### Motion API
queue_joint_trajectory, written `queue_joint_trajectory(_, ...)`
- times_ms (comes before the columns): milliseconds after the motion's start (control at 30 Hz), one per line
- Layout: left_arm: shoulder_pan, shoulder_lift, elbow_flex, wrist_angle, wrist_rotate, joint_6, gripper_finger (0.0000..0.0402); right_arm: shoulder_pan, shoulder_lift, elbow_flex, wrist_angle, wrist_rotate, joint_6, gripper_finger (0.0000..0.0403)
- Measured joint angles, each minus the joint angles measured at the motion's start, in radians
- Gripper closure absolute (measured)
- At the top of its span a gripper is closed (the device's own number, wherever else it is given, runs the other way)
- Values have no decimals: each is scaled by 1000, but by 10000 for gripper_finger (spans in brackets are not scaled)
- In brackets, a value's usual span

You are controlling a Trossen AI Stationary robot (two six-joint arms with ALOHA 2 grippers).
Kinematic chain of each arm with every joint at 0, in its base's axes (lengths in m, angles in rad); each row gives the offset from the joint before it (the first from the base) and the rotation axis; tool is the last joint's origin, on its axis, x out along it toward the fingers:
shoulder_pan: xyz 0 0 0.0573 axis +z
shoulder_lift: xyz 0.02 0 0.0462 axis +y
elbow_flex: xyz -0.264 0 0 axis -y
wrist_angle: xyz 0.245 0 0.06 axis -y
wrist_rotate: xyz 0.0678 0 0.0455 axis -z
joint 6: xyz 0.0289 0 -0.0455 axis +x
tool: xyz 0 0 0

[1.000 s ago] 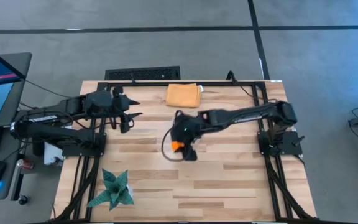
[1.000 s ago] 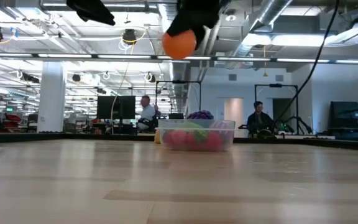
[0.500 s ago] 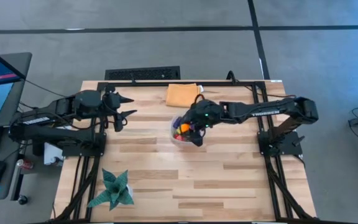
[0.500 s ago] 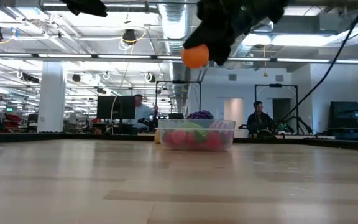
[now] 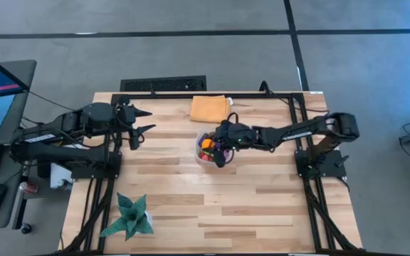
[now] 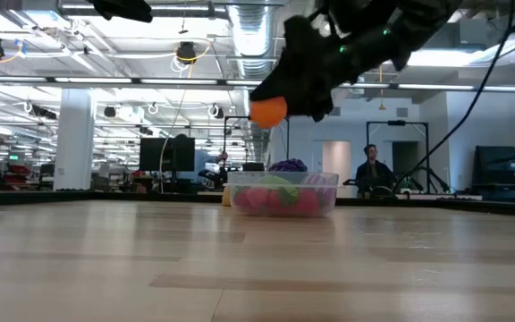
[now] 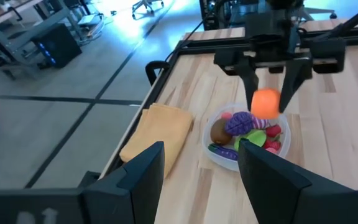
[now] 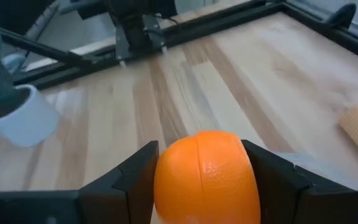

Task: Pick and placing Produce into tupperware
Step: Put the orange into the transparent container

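Right gripper (image 7: 267, 93) clamps orange toy fruit (image 7: 266, 103) in air above clear container (image 7: 213, 147), already full of other produce. Left gripper (image 5: 142, 121) part open, idle near table's left edge.

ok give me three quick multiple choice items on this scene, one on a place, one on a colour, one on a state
1. Where is the folded orange cloth?
A. by the table's far edge, beyond the tupperware
B. under the spiky plant
C. inside the tupperware

2. What colour is the fruit in the right gripper?
A. purple
B. orange
C. green

3. What is the left gripper doing?
A. gripping a strawberry
B. pressing the cloth
C. open and holding nothing

Answers:
1 A: the high view shows it by the far rail.
2 B: the right wrist view shows an orange fruit between the fingers.
3 C: the left wrist view shows its fingers apart.
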Motion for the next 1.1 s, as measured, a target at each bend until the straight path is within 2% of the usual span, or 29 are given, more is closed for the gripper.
queue_joint_trajectory(200, 0, 1, 0, 1, -2, 0, 207, 26, 109, 1, 60, 64, 40, 172)
queue_joint_trajectory(367, 0, 1, 0, 0, -2, 0, 207, 38, 144, 2, 92, 136, 70, 172)
queue_joint_trajectory(900, 0, 1, 0, 0, -3, 0, 207, 51, 148, 1, 76, 279, 78, 172)
queue_joint_trajectory(1100, 0, 1, 0, 0, -3, -1, 207, 74, 148, 1, 76, 289, 72, 172)
